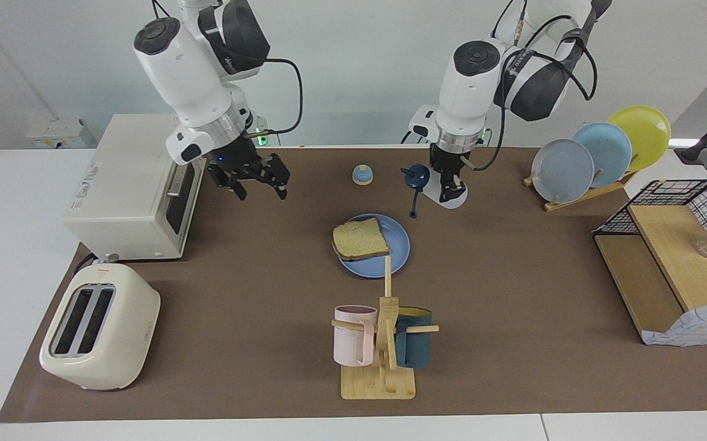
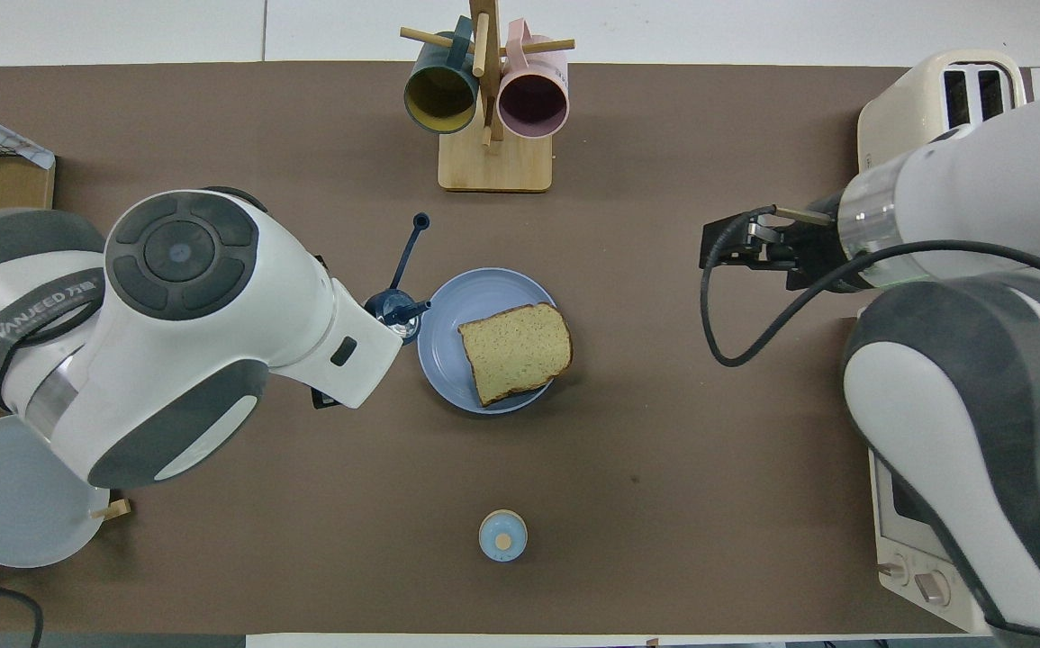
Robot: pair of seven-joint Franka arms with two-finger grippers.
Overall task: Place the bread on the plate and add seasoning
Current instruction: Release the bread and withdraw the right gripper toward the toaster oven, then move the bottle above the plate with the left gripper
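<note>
While above the brown mat (image 1: 512, 343), left jaws tight around seasoning (image 1: 418, 177), right jaws apart, empty.

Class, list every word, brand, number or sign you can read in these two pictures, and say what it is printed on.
"WANJEED", followed by small characters too blurred to read: on the dark band of the left arm, in the overhead view.
Dark print on the top of the toaster oven: too small to read.
Small mark on the toaster: unreadable.
</note>
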